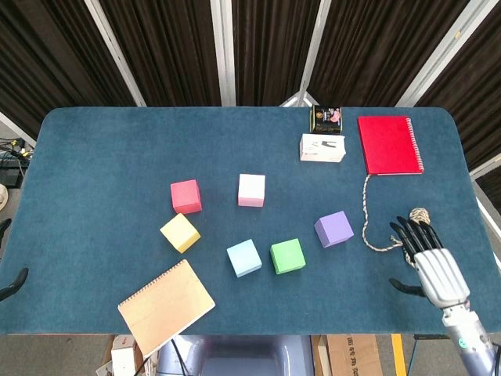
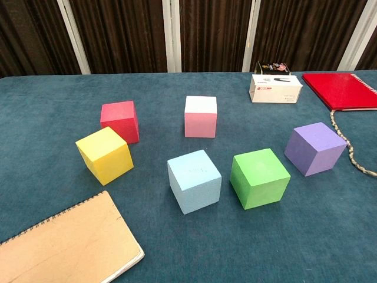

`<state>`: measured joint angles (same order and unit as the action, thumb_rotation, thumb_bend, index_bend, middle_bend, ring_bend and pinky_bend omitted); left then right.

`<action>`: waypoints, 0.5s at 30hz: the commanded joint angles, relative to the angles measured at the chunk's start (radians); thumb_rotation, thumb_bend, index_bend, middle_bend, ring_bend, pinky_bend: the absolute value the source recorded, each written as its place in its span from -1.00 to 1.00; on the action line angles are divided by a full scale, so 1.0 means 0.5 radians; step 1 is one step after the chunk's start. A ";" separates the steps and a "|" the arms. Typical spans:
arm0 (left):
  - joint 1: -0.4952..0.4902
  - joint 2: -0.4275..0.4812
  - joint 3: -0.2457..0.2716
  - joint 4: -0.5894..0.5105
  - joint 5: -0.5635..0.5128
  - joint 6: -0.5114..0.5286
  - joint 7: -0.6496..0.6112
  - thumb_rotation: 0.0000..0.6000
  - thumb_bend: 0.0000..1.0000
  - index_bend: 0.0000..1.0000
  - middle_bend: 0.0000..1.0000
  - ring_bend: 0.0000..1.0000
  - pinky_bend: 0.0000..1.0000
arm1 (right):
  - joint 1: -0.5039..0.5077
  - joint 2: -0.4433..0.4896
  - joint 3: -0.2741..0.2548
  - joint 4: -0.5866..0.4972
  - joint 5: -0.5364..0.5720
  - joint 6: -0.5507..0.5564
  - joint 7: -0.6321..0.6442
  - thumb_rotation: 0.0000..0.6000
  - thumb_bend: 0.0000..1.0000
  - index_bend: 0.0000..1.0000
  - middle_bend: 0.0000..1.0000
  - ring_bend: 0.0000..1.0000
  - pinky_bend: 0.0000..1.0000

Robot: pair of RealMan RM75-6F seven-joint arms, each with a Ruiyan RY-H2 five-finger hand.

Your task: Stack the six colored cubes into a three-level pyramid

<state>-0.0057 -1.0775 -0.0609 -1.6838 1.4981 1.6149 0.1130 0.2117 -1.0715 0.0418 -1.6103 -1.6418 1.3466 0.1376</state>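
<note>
Six cubes lie apart on the blue table (image 1: 109, 157), none stacked: red (image 1: 185, 196), pink (image 1: 251, 189), yellow (image 1: 180, 233), light blue (image 1: 244, 258), green (image 1: 287, 256) and purple (image 1: 333, 229). The chest view shows the same ones: red (image 2: 120, 121), pink (image 2: 200, 116), yellow (image 2: 105, 155), light blue (image 2: 194, 180), green (image 2: 260, 177), purple (image 2: 314, 148). My right hand (image 1: 427, 262) hovers right of the purple cube, fingers spread, holding nothing. Of my left hand (image 1: 9, 285) only dark fingertips show at the left frame edge, far apart and empty.
A tan spiral notebook (image 1: 166, 305) lies at the front left. At the back right are a red notebook (image 1: 389, 145), a white box (image 1: 322, 147) and a dark tin (image 1: 326, 118). A rope (image 1: 366, 215) trails from the red notebook to a coil under my right hand's fingertips.
</note>
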 commanded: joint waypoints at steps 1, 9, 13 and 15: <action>-0.009 -0.013 -0.008 0.001 -0.010 -0.010 0.025 1.00 -0.28 -0.84 -1.00 -1.00 -0.94 | 0.188 0.154 0.044 -0.022 -0.019 -0.234 0.152 1.00 -0.67 -1.00 -1.00 -1.00 -1.00; 0.000 -0.063 -0.006 -0.031 -0.004 0.021 0.184 1.00 -0.28 -0.84 -1.00 -1.00 -0.94 | 0.612 0.302 0.089 -0.040 0.089 -0.918 0.331 1.00 -0.67 -1.00 -1.00 -1.00 -1.00; 0.014 -0.095 -0.021 -0.040 -0.014 0.064 0.272 1.00 -0.28 -0.84 -1.00 -1.00 -0.94 | 0.796 0.211 0.131 0.030 0.188 -1.177 0.297 1.00 -0.67 -1.00 -1.00 -1.00 -1.00; 0.016 -0.104 -0.028 -0.041 -0.029 0.065 0.296 1.00 -0.28 -0.84 -1.00 -1.00 -0.94 | 0.848 0.162 0.145 0.075 0.225 -1.231 0.261 1.00 -0.67 -1.00 -1.00 -1.00 -1.00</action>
<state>0.0005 -1.1256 -0.0718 -1.7030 1.4879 1.6450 0.2552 0.5883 -0.9646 0.0967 -1.6018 -1.5646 0.7800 0.2811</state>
